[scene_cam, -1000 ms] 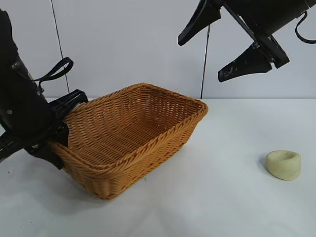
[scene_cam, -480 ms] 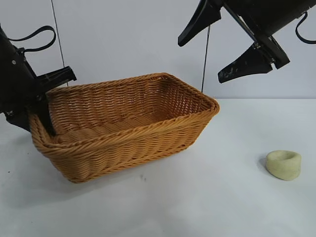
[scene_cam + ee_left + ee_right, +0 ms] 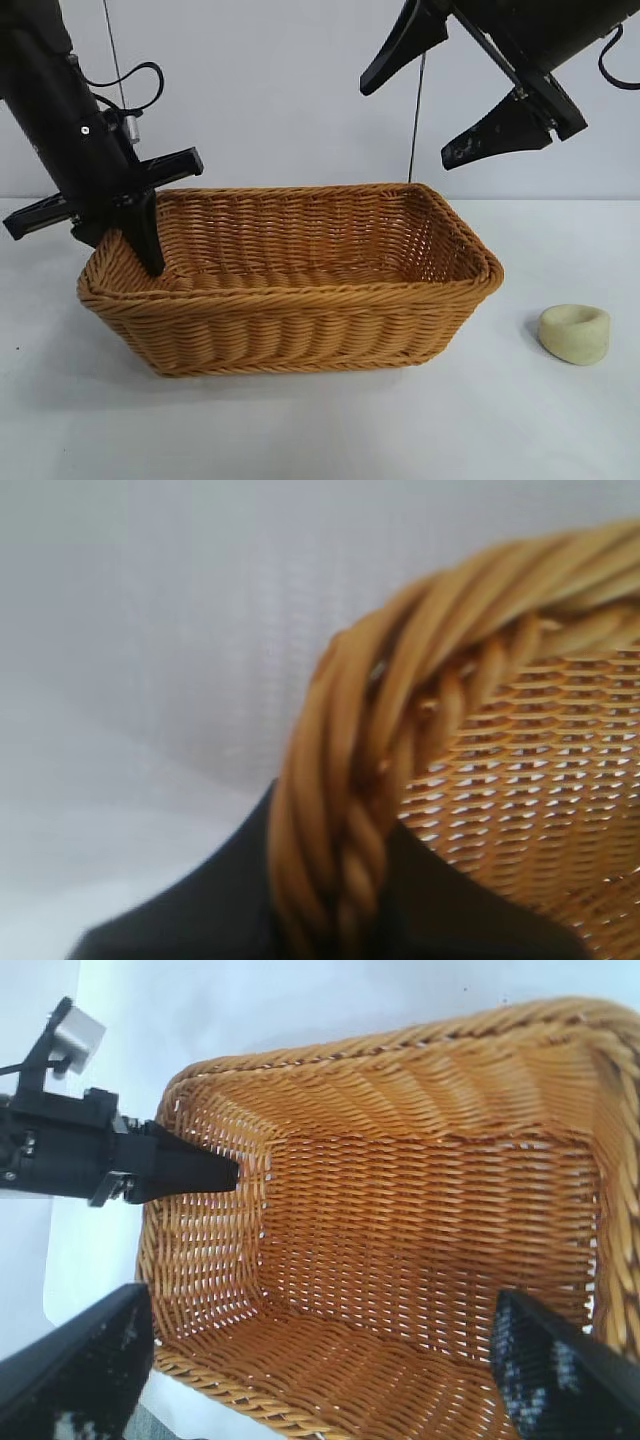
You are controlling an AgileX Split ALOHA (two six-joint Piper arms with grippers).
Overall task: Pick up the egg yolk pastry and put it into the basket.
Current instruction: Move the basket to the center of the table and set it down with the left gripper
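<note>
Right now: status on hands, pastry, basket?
Left hand shut on basket end rim. Right hand open, above the basket. Pastry on table, outside basket, untouched. Nothing blocking it.

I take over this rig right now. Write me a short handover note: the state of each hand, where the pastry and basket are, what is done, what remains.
Left hand: shut on the braided rim at the basket's left end, one finger inside the wall.
Right hand: open, empty, raised above the basket's right end.
Basket: on the white table, broadside to the exterior camera, empty inside.
Egg yolk pastry: on the table to the right of the basket, apart from it, untouched.
Done: basket gripped by the left hand.
Left: pick up the pastry, likely with the right hand, and put it into the basket.
</note>
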